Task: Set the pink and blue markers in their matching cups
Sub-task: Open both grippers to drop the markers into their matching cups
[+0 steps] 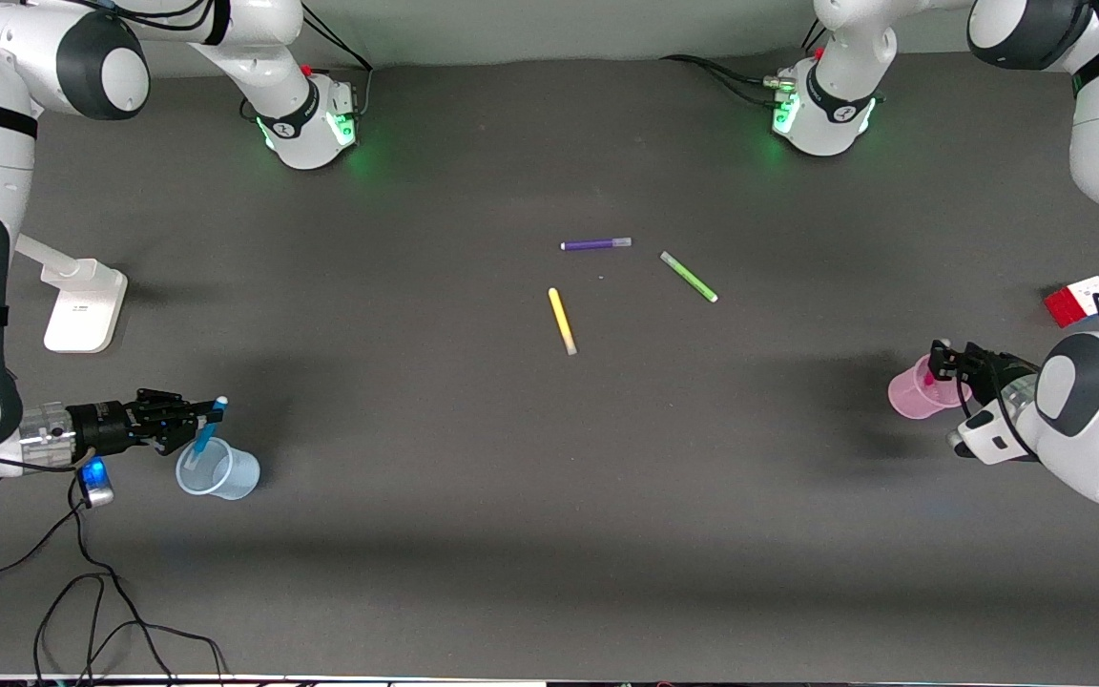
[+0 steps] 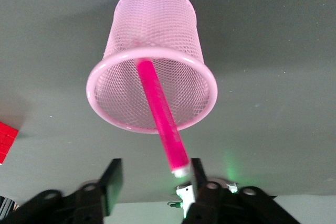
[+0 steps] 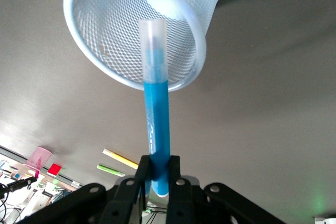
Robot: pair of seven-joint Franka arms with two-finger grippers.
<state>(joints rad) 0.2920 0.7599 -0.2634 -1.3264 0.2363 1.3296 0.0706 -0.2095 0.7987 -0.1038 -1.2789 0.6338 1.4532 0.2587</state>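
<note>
Right wrist view: your right gripper (image 3: 156, 174) pinches the blue marker (image 3: 156, 124) near its tail, its clear cap already past the blue cup's (image 3: 100, 69) rim.
Blue step: lower until the tip is deep inside, then release; keep it off the rim.
Left gripper (image 2: 152, 182): fingers spread, holding nothing; pink marker (image 2: 160, 114) leans free in the pink cup (image 2: 152, 35).
Left step: lift clear without nudging the cup.

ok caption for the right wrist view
Right gripper shut on the blue marker, its clear-capped end just inside the pale blue mesh cup.
</note>
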